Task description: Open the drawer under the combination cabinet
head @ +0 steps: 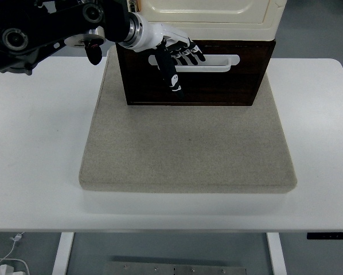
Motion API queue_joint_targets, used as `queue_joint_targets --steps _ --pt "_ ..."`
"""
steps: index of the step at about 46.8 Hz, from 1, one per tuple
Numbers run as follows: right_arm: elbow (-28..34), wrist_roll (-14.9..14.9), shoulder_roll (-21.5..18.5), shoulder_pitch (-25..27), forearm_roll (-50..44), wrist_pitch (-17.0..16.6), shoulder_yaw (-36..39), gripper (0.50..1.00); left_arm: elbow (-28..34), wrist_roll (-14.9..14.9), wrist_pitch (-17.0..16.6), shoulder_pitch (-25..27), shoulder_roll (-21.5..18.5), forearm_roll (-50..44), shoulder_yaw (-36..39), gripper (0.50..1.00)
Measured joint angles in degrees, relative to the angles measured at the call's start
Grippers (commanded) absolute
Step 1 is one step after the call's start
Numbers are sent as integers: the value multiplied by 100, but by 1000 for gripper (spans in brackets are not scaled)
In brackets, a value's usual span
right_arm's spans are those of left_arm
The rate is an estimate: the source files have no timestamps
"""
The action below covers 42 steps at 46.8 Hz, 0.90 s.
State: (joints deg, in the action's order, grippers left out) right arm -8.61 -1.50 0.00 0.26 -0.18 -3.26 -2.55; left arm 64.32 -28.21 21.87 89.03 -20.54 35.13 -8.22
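The combination cabinet has a cream upper part [217, 17] and a dark brown drawer [217, 86] below it. The drawer has a long white handle [217, 61] across its front. My left hand [180, 60] reaches in from the upper left and is at the left end of the handle. Its four fingers [190, 54] are open and reaching over the handle and the thumb [172, 77] hangs down over the drawer front. The drawer front looks about level with the cabinet; I cannot tell if it is out at all. My right arm is out of view.
The cabinet stands at the back of a thick beige mat [188, 149] that lies on the white table [34, 143]. A cable and plug [5, 263] lie on the floor at the lower left, under the table.
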Motion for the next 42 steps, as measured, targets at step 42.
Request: queue_joint_targets --steps 42 --pt "0 0 0 3 -5 0 0 928 -29 -6 -78 -42 217 73 76 1000"
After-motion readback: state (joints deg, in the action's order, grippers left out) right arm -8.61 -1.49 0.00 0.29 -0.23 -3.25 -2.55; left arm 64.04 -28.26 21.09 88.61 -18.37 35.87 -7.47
